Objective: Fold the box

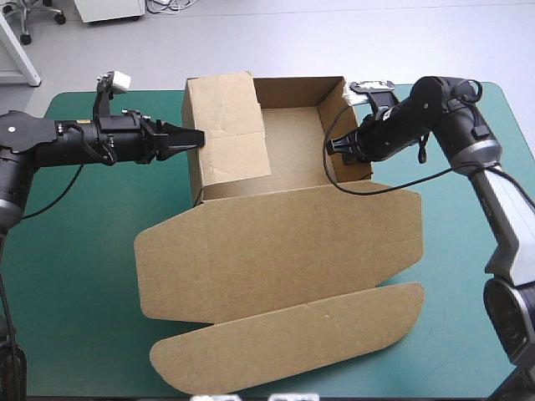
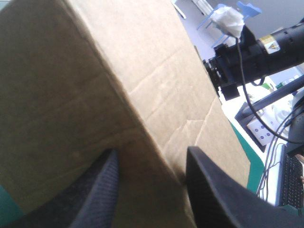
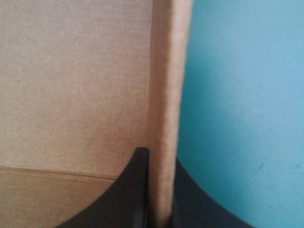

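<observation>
From above, the brown box (image 1: 276, 242) is seen on the teal-green table (image 1: 75, 251), walls raised and lid flat, between the left hand (image 1: 200, 135) and the right hand (image 1: 328, 146). In the left wrist view, a wall's edge is straddled by spread, unclenched fingers (image 2: 102, 190). In the right wrist view, a wall is grasped between nearly closed fingers (image 3: 135, 190).

No legible txt, nos. or brand names in any view. Only sign-like item: small yellow sticker (image 2: 269, 43) on the black right arm (image 2: 285, 40), past the box (image 2: 95, 85) edge, approx 2 o'clock on the surface. Its print is too small to read.
</observation>
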`<action>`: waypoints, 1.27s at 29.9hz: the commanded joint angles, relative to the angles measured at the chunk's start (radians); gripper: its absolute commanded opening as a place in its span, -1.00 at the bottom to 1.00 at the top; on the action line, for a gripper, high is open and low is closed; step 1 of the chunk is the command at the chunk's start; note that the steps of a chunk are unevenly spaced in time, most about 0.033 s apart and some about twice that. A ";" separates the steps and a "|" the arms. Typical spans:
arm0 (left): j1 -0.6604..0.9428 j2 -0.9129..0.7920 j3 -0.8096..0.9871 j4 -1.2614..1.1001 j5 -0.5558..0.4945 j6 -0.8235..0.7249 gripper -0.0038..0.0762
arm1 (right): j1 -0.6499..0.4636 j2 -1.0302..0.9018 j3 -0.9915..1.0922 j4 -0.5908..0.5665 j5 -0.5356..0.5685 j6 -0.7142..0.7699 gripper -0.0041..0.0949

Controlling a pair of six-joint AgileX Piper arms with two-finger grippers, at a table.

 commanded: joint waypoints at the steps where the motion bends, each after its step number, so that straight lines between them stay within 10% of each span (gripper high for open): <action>1: -0.007 -0.035 -0.045 -0.040 0.004 -0.034 -0.08 | 0.037 -0.050 -0.069 0.017 -0.032 0.017 -0.93; 38: -0.107 -0.035 -0.047 0.364 -0.171 -0.235 -0.08 | 0.203 -0.050 -0.089 -0.203 -0.091 0.209 -0.91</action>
